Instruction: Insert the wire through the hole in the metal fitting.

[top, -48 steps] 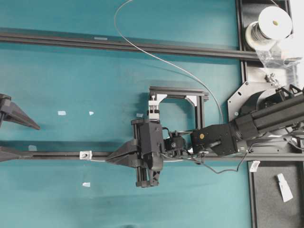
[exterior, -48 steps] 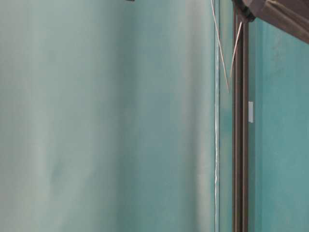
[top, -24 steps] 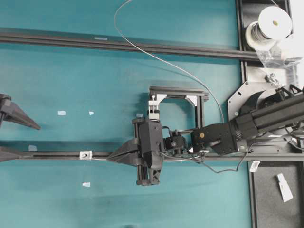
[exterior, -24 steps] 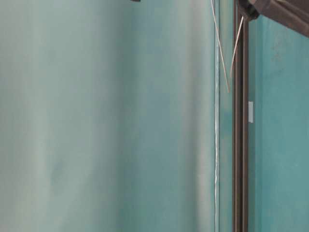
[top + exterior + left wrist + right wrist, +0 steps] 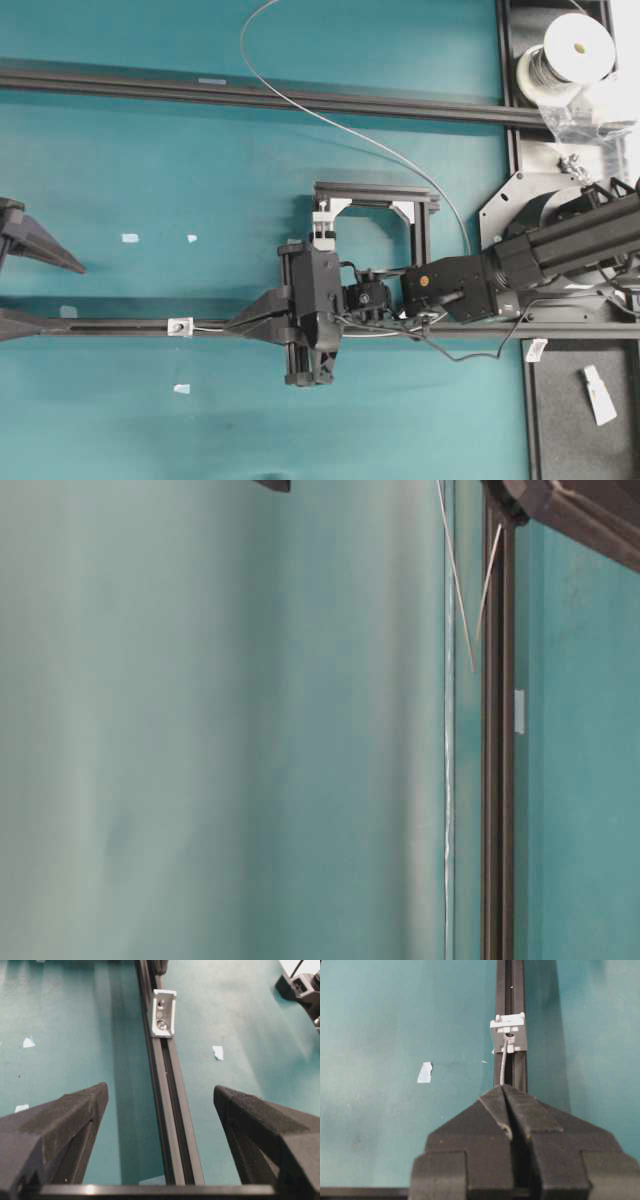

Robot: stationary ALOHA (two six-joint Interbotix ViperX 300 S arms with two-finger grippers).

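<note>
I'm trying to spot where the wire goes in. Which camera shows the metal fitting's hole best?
The right wrist view: the metal fitting faces the camera, close, with the wire tip reaching its hole. The left wrist view shows its other side, farther off. Overhead it is a tiny silver speck on the rail. The table-level view misses it.

Open counter (image 5: 150,160) both sides of rail (image 5: 110,327); right tool (image 5: 232,325) blocks fitting's (image 5: 180,326) right, left side free.

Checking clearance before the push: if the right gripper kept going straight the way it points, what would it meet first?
Likely the metal fitting on the black rail. The right gripper, shut on the wire, points along the rail at it; the wire tip already sits at its hole.
</note>
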